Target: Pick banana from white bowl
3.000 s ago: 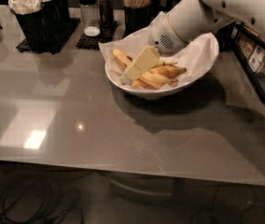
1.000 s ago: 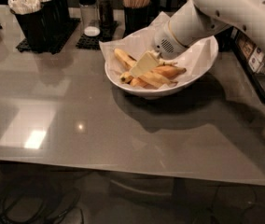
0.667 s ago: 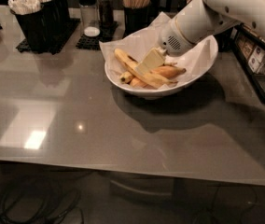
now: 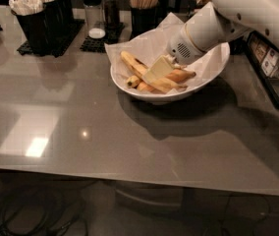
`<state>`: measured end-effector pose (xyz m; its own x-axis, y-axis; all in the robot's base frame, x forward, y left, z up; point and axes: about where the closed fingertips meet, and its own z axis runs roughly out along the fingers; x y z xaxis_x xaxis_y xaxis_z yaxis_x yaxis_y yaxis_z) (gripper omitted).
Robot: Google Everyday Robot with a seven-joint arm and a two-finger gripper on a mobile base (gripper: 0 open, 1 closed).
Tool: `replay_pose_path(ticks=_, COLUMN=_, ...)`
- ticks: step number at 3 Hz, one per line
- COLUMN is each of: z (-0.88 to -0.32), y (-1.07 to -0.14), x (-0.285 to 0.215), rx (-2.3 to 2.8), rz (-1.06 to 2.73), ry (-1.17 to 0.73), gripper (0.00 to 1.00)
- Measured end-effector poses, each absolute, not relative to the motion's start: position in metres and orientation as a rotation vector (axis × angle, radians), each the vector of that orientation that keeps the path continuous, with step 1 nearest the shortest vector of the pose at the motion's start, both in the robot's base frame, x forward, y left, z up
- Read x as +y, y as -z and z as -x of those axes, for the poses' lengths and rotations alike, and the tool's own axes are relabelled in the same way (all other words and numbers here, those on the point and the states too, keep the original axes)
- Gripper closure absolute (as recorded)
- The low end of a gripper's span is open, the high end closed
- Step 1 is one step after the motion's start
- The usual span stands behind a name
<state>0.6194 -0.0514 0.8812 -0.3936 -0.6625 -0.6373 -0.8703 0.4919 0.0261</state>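
The white bowl (image 4: 129, 90), wide and lined with crumpled white paper, stands on the grey table right of centre. The banana (image 4: 132, 64), long and pale yellow with dark streaks, lies slantwise in it from upper left to lower right. My gripper (image 4: 156, 72) reaches down into the bowl from the right and sits over the middle of the banana, covering part of it. A slim small banana (image 4: 133, 81) lies at the banana's left. A plump orange-toned banana (image 4: 182, 75) lies just right of the gripper.
At the table's back stand a black holder with white cutlery (image 4: 34, 14), a shaker (image 4: 95, 16) and a cup of wooden sticks (image 4: 144, 1). A black rack (image 4: 272, 68) stands at the right edge. My white arm (image 4: 247, 9) hangs over the bowl's right side.
My arm and gripper have drifted a little to the right inside the bowl, so more of the long banana's left end shows. The bananas and bowl have not moved.
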Motion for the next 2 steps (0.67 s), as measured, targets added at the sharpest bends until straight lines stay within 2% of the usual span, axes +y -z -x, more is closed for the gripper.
replay_pose_path(ticks=1, z=-0.613, y=-0.866, x=-0.043, rx=2.195, rz=1.243, ry=-0.552, gripper=0.44)
replay_pose_path(ticks=2, z=-0.607, y=-0.854, x=-0.036, rx=2.207, rz=1.237, ry=-0.601, gripper=0.63)
